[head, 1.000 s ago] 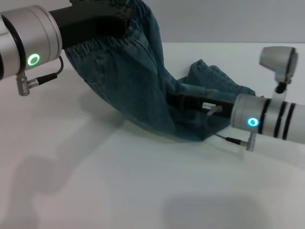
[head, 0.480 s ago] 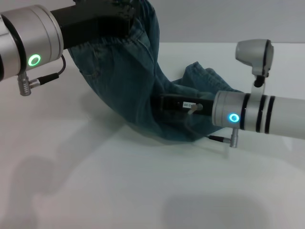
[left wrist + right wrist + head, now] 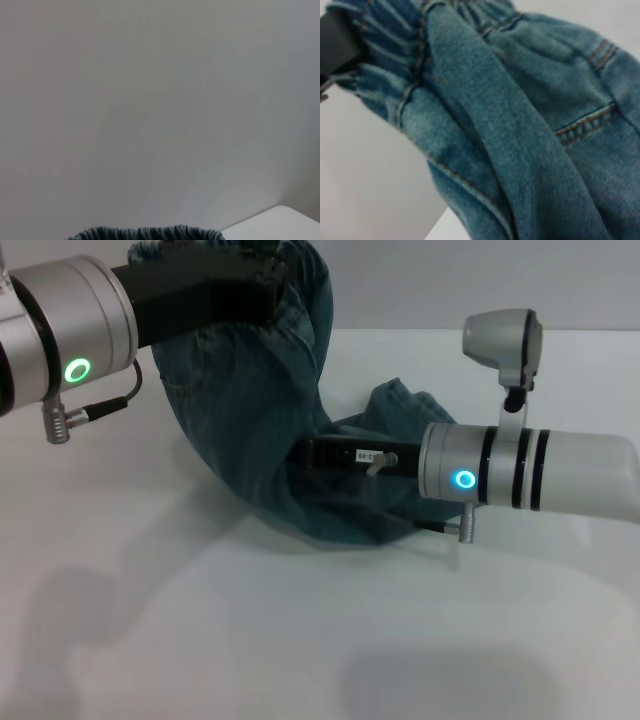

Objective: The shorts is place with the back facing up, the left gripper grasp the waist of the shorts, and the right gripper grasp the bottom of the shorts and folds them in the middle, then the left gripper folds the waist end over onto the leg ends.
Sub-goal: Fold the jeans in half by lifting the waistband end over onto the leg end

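Table (image 3: 300, 640): plain white, matte, carrying soft shadows of both arms. Behind it a bare pale grey wall (image 3: 450, 280); the left wrist view shows almost nothing but that wall, plus a corner of the table and a strip of gathered denim at the frame edge.

Writing: a small white label sits on the black body of the right gripper (image 3: 305, 453), text too small to read. No other marks legible.

Left gripper (image 3: 270, 285): raised above the table's far left side, clamped on the waist (image 3: 235, 330) of the shorts (image 3: 250, 430); the puckered elastic bunches around its black fingers, also seen in the right wrist view at the band (image 3: 380, 65). Fingers together on the cloth.

Right gripper: low, just above the table, tip buried in the folds of the lower end of the shorts; cannot tell whether its fingers are apart or closed.

Shorts: hanging from the waist in a curved drape, lower end (image 3: 400, 410) crumpled on the table near centre. A pocket seam (image 3: 585, 125) faces the right wrist camera.
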Robot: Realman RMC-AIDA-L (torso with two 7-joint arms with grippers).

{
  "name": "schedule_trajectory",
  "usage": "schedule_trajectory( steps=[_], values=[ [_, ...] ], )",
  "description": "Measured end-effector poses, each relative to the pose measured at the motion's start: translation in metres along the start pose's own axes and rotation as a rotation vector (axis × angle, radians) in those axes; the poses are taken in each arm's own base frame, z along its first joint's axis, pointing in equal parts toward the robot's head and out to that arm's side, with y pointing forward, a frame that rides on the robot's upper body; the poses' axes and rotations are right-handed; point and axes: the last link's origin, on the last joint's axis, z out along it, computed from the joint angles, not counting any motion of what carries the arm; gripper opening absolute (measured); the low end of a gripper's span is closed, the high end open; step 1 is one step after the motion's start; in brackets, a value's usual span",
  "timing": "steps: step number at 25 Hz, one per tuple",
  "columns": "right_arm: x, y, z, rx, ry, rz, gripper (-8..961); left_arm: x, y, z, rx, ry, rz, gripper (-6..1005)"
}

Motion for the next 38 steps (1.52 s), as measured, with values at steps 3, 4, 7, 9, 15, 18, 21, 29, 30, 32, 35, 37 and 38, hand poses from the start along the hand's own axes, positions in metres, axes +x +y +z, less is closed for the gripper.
schedule_trajectory(
  steps=[3, 4, 7, 9, 15, 18, 21, 29, 30, 32, 35, 37, 38],
  values=[
    [0.001, 0.001, 0.001, -0.003, 0.004, -0.003, 51, -0.001, 0.000, 0.001, -0.002, -0.002, -0.001, 109],
    [0.003, 0.000, 0.000, -0.001, 0.001, -0.005, 52, -0.001, 0.000, 0.001, -0.003, -0.003, -0.002, 111],
    [0.004, -0.005, -0.006, 0.009, -0.016, -0.009, 53, -0.003, -0.002, 0.001, 0.001, -0.008, -0.008, 115],
    [0.005, -0.017, -0.023, 0.041, -0.061, 0.009, 53, -0.006, -0.004, 0.001, 0.008, -0.016, -0.015, 117],
    [0.007, -0.038, -0.059, 0.105, -0.140, 0.058, 55, -0.010, -0.006, 0.004, 0.010, -0.028, -0.025, 125],
    [0.009, -0.048, -0.076, 0.146, -0.181, 0.069, 56, -0.011, -0.005, 0.005, 0.006, -0.030, -0.026, 129],
    [0.011, -0.058, -0.096, 0.198, -0.223, 0.077, 57, -0.012, -0.004, 0.006, 0.000, -0.031, -0.028, 133],
    [0.017, -0.077, -0.144, 0.327, -0.345, 0.100, 60, -0.020, 0.005, 0.017, -0.028, -0.037, -0.042, 144],
    [0.018, -0.079, -0.151, 0.342, -0.362, 0.100, 60, -0.020, 0.006, 0.018, -0.030, -0.036, -0.045, 146],
    [0.019, -0.081, -0.161, 0.363, -0.388, 0.098, 61, -0.023, 0.009, 0.022, -0.037, -0.033, -0.051, 148],
    [0.023, -0.085, -0.174, 0.392, -0.419, 0.110, 62, -0.028, 0.012, 0.027, -0.045, -0.038, -0.061, 152],
    [0.027, -0.087, -0.182, 0.409, -0.438, 0.121, 63, -0.032, 0.016, 0.030, -0.055, -0.041, -0.066, 155],
    [0.028, -0.087, -0.185, 0.415, -0.444, 0.122, 63, -0.033, 0.018, 0.032, -0.060, -0.041, -0.067, 156]
  ],
)
